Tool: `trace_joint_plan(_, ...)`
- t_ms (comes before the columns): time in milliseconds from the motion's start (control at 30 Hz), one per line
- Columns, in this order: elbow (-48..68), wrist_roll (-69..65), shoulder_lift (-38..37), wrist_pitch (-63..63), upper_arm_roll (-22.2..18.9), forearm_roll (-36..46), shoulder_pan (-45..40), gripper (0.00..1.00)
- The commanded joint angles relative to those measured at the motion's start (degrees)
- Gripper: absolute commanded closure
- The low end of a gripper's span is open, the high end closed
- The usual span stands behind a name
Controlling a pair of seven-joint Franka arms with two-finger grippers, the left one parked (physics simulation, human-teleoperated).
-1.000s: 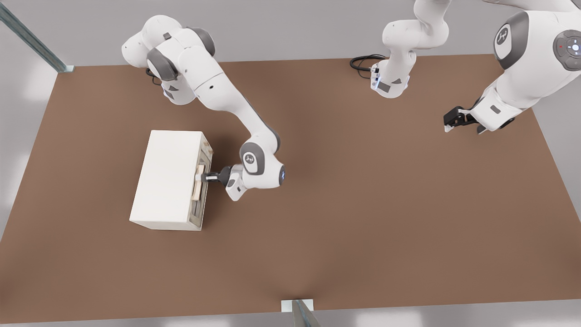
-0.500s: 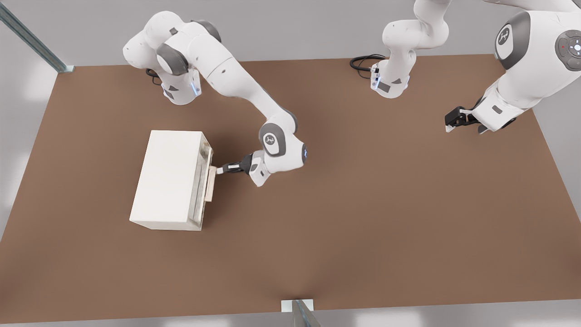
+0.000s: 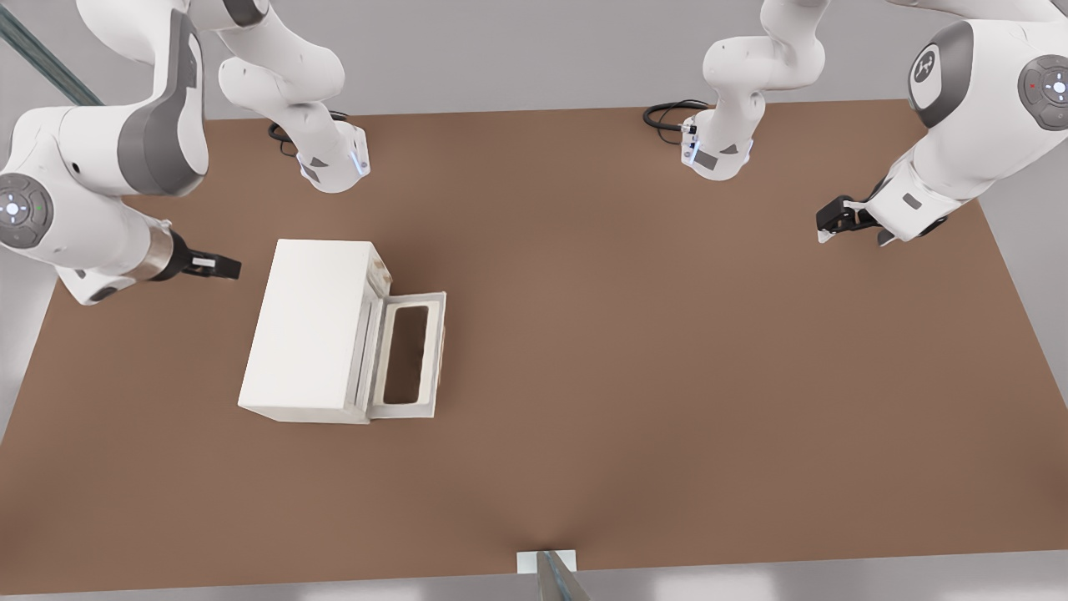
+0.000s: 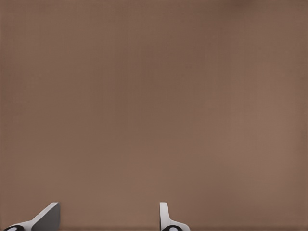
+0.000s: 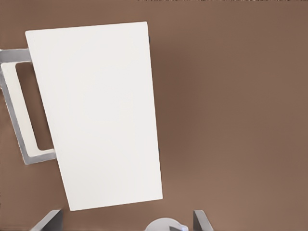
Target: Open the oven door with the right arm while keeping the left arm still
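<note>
Clearly I count the job done — the oven door [image 3: 409, 354] lies dropped flat on the oven's [image 3: 309, 330] right, and my gripper [image 3: 219, 266] hangs well left of it, jaws spread wide, holding nothing.

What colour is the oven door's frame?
Cream-white, clearest in the front view: the oven door lies folded open, gripper away from it.

One oven [image 3: 309, 330], one oven door [image 3: 409, 355], two grippers [image 3: 221, 267].

Cream-white oven [image 3: 309, 325], brown table [image 3: 667, 376]
</note>
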Motion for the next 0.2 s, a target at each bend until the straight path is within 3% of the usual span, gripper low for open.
trace_joint_plan(0,-0.03,-13.29,-0.16,1.13,-0.03,0.86,-0.03,0.00)
trace_joint_plan(167,-0.03,-13.29,-0.16,1.13,-0.03,0.86,-0.03,0.00)
